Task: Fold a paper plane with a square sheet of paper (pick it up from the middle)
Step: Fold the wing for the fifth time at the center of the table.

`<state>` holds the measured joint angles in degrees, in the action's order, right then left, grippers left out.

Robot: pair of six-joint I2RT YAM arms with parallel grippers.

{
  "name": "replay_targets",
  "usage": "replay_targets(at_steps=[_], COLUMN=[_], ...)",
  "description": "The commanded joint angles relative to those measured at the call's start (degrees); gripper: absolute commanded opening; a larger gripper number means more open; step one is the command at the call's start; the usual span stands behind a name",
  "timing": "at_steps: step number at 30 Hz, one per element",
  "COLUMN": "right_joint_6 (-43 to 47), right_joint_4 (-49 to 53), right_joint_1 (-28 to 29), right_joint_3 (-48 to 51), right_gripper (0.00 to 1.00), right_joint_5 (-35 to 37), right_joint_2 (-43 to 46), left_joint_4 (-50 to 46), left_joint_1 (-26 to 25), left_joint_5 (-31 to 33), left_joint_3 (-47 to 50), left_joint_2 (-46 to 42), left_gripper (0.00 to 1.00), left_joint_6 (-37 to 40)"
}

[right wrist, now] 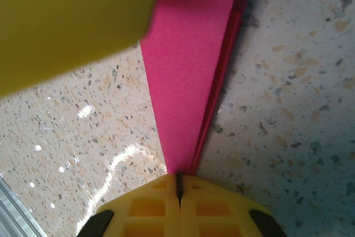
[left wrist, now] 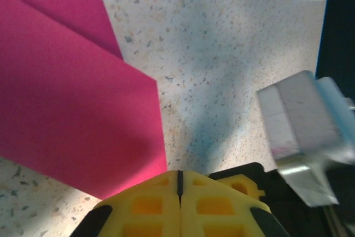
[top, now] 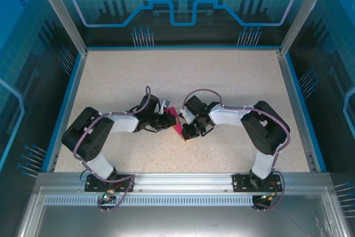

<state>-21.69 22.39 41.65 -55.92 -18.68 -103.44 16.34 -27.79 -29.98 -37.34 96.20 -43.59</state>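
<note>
The magenta paper (top: pixel 176 120) lies flat on the speckled table (top: pixel 183 76), mid-table between the two arms. It is creased: the left wrist view shows one layer (left wrist: pixel 72 109) folded over another, and the right wrist view a narrow wedge (right wrist: pixel 188 70) with stacked edges, tapering to a point. That point is pinched in the closed right gripper (right wrist: pixel 179 178). The left gripper (left wrist: pixel 179 180) is clenched, with a corner of the paper just beside its tips.
</note>
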Motion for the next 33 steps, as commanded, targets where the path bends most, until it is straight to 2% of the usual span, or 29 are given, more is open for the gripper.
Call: replay_targets(at_steps=[1,5,13,26,33], right_joint_6=[-0.7,-0.7,-0.6,-0.5,-0.4], right_joint_4=[10.1,10.1,10.2,9.1,9.2], right_joint_1=[0.1,0.2,0.1,-0.6,-0.9], right_joint_3=[3.8,3.8,4.0,5.2,5.1], right_gripper=[0.00,0.00,0.00,0.00,0.00], right_joint_5=[9.6,9.5,10.0,9.6,8.9], right_joint_2=[-3.6,-3.9,-4.5,-4.8,-4.6], left_joint_4=[3.3,4.5,0.3,0.1,-3.4], left_joint_1=[-1.6,-1.9,-0.3,15.2,19.5], left_joint_5=[-2.4,-1.8,5.1,6.2,6.4], left_joint_3=[0.5,0.7,-0.5,-1.2,-6.0], left_joint_2=[2.6,4.1,6.4,9.3,9.6], left_gripper=[0.06,0.07,0.07,0.06,0.07], left_joint_6=[-1.2,-1.4,2.0,3.5,3.1])
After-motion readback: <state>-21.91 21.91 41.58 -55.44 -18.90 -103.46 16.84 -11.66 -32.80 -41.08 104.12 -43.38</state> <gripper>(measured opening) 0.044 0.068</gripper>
